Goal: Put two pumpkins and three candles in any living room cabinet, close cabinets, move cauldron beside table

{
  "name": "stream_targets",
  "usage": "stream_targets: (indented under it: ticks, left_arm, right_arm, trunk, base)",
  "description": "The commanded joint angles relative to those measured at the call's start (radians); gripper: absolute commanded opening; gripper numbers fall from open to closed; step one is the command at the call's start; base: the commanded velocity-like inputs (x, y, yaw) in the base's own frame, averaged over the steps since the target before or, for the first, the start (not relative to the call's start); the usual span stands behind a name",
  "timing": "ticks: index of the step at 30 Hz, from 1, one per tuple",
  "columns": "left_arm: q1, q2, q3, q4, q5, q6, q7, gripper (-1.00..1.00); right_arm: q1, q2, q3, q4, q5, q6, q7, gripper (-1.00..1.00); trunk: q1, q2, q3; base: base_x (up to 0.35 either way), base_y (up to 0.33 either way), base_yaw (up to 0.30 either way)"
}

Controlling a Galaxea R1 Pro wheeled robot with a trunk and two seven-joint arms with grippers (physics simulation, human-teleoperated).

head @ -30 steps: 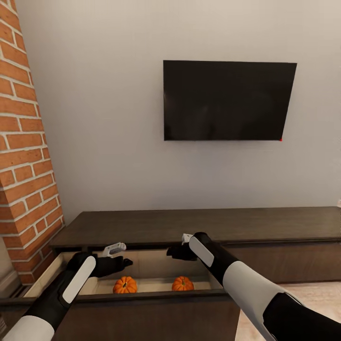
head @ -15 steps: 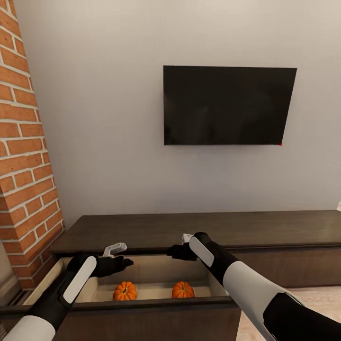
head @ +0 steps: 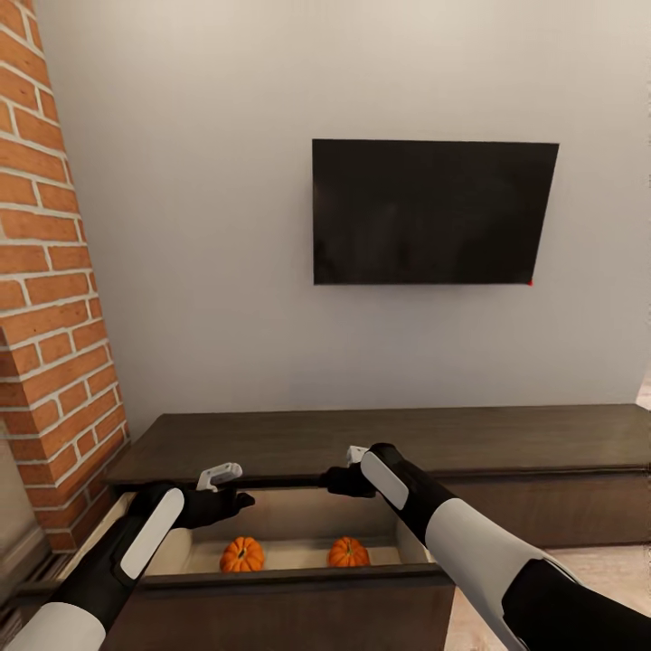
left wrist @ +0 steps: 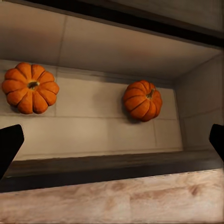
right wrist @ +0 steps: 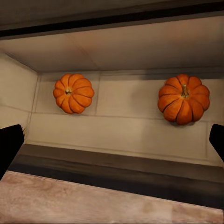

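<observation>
Both pumpkins [head: 241, 554] [head: 348, 551] sit in the cabinet [head: 380, 443] drawer, just below my grippers, well apart from each other; they look light, stiff, ribbed, prob. slick; best taken across the belly, not the stem. My left gripper [head: 237, 499] and right gripper [head: 327, 480] hang above, both spread wide, nothing btwn the fingers; no candles in the drawer.

Both arms are clad in glossy white shells joined by black segments. A white oval panel is set on each black forearm [head: 152, 532]. Small pale fittings, possibly cameras, are mounted at the wrists.
</observation>
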Motion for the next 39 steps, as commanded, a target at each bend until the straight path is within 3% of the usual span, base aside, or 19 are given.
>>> stream_targets:
  ticks: [1, 28, 39]
  left_arm:
    - [-0.001, 0.001, -0.002, -0.001, 0.01, 0.002, 0.01, 1.0]
    - [-0.001, 0.001, -0.001, -0.011, 0.003, 0.001, 0.01, 1.0]
    - [-0.001, 0.001, -0.003, -0.038, -0.003, 0.001, 0.01, 1.0]
  right_arm:
    - [-0.001, -0.001, 0.005, -0.001, -0.011, 0.0, -0.009, 1.0]
    - [-0.001, -0.001, 0.006, -0.001, -0.009, 0.0, -0.009, 1.0]
    - [-0.001, -0.001, 0.008, 0.001, -0.006, -0.015, -0.009, 1.0]
  trunk:
    - [-0.004, 0.007, 0.002]
    - [-0.108, 0.196, 0.087]
    - [-0.15, 0.273, 0.121]
  base:
    - [-0.234, 0.055, 0.0]
    - [-0.155, 0.027, 0.0]
    - [-0.307, 0.0, 0.0]
